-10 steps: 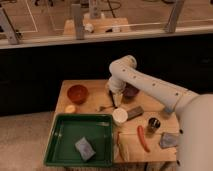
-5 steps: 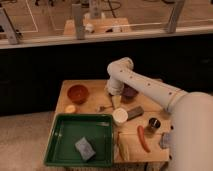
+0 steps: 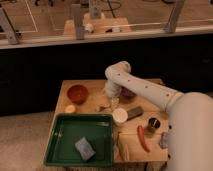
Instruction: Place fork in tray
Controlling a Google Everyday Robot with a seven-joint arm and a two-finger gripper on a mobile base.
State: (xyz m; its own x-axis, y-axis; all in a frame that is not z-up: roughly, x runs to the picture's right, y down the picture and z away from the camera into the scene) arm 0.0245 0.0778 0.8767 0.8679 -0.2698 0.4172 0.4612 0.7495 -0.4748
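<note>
The pincer (image 3: 111,102) hangs low over the surface (image 3: 93,85), right by the fork (image 3: 102,108), because it needs to pick the fork up. I cannot tell if it grips yet. The green tray (image 3: 67,135) sits just beside the fork, an easy drop.

Smooth white tubular arm (image 3: 150,91), rounded joints, bulky near shoulder; pale gripper (image 3: 111,102) low over table (image 3: 95,87).

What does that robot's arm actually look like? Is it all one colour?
Mostly white: the arm is made of smooth, fat, rounded tubes with a bulbous elbow, and no loose cables show. Its gripper, over the wooden table, is a narrower pale tip.
</note>
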